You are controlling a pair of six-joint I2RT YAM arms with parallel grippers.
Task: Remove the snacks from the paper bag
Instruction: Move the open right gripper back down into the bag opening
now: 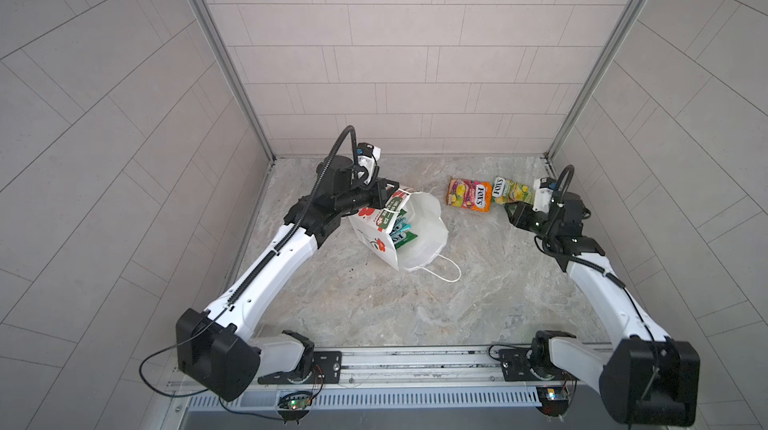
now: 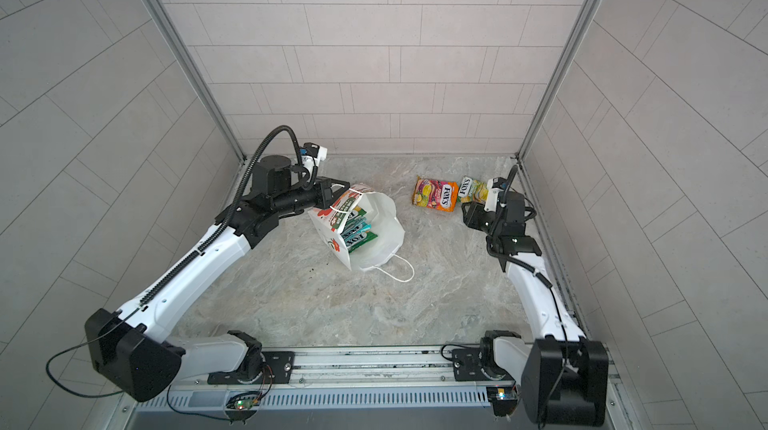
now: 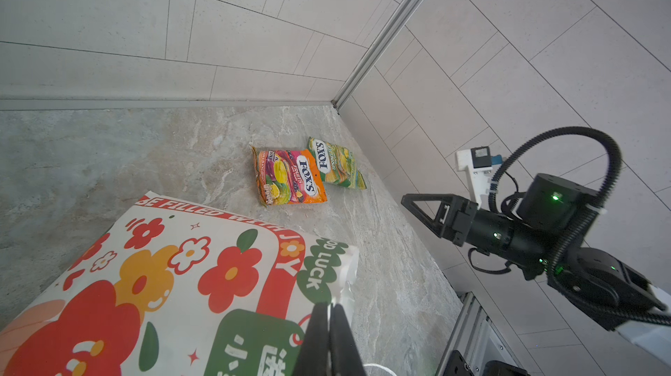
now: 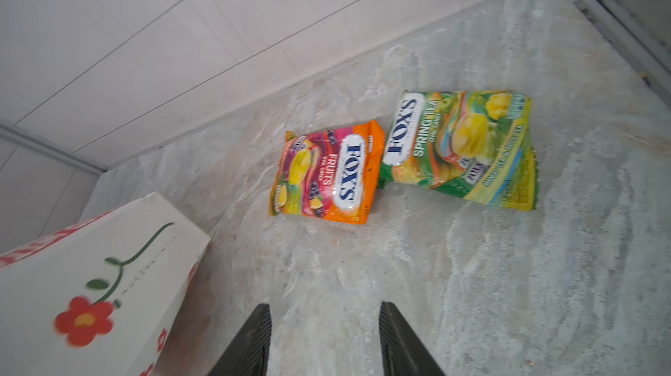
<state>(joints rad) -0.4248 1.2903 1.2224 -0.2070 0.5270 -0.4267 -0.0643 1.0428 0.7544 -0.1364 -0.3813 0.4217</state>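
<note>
Bag (image 1: 428, 220) lies on its side mid-tabletop (image 1: 374, 303), mouth open toward the near right. One cord handle (image 1: 446, 270) trails on the tabletop at the near edge. Printed flower side faces left.

Packets in bag (image 1: 402, 233): a stack shows through the mouth, teal and green edges visible. At least two, likely more; exact count can't be told, since they overlap and the side wall hides part of them. None sticks out past the rim.

Left gripper (image 3: 329, 314): pinched shut on the bag's far rim, next to the other handle cords. Looks like it is propping the mouth open.

Right gripper (image 4: 325, 308): fingers moderately apart, nothing between them, well above the bare tabletop. It hangs higher than the green packet, not touching it, well apart from the bag.

Out already, far right of the tabletop near the back wall:
- orange packet (image 1: 469, 196), flat, label up
- green packet (image 1: 513, 190), flat, to its right, short ends touching or just overlapping

Progress judgement: two snacks out, the rest not yet removed, so under halfway. Right gripper is empty, so the next job is probably reaching back across into the bag mouth for the top packet of the stack.
</note>
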